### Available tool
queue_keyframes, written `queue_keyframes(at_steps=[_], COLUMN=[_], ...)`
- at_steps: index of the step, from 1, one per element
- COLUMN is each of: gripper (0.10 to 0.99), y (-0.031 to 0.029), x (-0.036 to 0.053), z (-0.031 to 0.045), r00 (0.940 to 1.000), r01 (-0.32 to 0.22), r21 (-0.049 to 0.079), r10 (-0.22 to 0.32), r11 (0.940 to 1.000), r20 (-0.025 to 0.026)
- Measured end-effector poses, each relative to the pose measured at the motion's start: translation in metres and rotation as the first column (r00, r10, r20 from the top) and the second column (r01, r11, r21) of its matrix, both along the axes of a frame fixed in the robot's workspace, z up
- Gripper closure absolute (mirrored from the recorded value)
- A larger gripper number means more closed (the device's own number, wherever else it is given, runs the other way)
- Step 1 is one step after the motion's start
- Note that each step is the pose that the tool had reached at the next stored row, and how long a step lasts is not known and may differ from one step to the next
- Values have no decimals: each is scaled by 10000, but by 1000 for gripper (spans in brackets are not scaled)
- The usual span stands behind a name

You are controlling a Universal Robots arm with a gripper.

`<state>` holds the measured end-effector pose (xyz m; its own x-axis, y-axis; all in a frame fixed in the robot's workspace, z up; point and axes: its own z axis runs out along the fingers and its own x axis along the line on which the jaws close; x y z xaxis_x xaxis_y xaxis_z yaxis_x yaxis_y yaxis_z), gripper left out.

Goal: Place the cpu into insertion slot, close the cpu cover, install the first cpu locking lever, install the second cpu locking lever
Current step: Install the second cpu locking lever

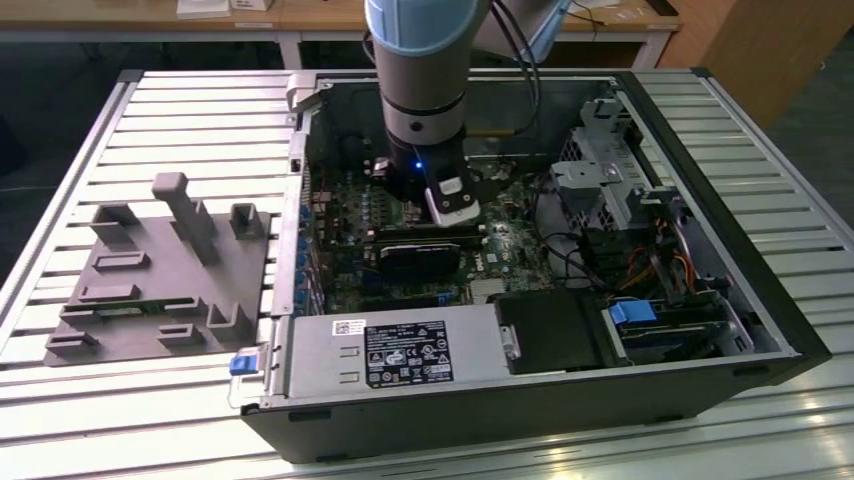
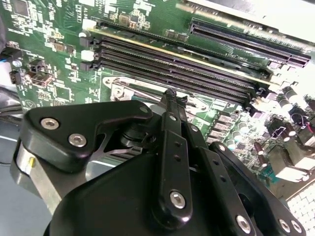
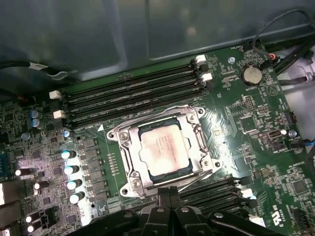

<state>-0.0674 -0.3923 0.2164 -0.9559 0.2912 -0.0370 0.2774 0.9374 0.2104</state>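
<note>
Silvery-beige square cpu (image 3: 164, 149) lies flat in the dark insertion slot (image 3: 134, 158) on the green circuit board (image 3: 236, 137), with the thin silvery cpu cover (image 3: 197, 142) closed down around it. Its edges run parallel to the long black memory slots (image 3: 133, 93), four of them side by side in a bank near the socket. One black open computer case (image 1: 747, 300) rests on a ribbed metal table (image 1: 200, 110), a grey moulded fixture block (image 1: 154, 275) at the case's 9 o'clock in the exterior view. A wooden desk (image 1: 400, 18) stands behind. The black gripper (image 3: 170, 194) hovers just beside the socket, fingers drawn together, holding nothing.
</note>
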Motion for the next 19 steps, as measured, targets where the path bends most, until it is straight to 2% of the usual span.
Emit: queue_keyframes(at_steps=[11, 19], gripper=[984, 984], y=[-116, -174], x=[-79, -162], z=[-70, -138], r00=[10000, 9998], r01=[-83, -199], r21=[695, 1074], r10=[83, 200], r11=[9975, 9940], r20=[2, 7])
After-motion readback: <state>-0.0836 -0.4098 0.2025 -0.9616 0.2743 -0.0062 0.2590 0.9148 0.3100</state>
